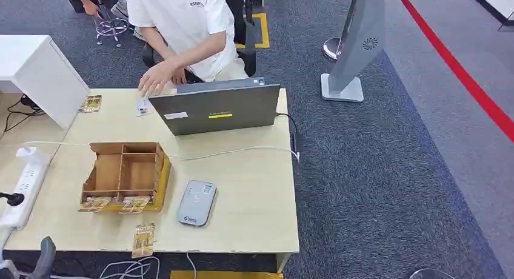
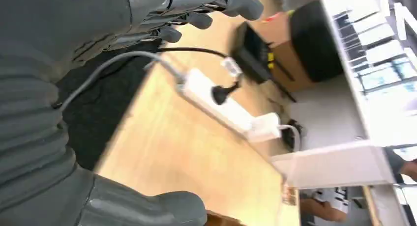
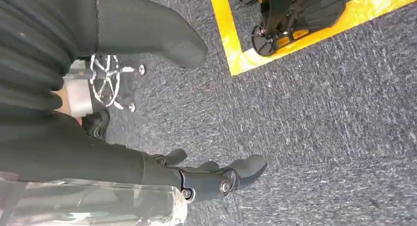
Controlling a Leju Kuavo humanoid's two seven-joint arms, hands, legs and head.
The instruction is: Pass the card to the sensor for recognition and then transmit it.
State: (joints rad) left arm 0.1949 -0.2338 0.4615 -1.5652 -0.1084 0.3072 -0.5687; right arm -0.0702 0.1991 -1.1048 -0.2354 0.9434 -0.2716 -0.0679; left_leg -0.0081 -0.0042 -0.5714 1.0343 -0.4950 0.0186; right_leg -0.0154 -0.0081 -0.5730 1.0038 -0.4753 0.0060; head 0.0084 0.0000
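While no card is yet held, the head view shows a card (image 1: pixel 143 239) at the counter's (image 1: pixel 254 200) near edge, just near-left of the grey sensor (image 1: pixel 197 202); taking another from the seated person looks like the step in hand. Left wrist view: the left robot hand (image 2: pixel 123 19) hangs released over the counter's left edge. Right wrist view: the right robot hand (image 3: pixel 162 108) hangs empty over carpet. Next, the left robot hand must reach forward to the seated person for that card.
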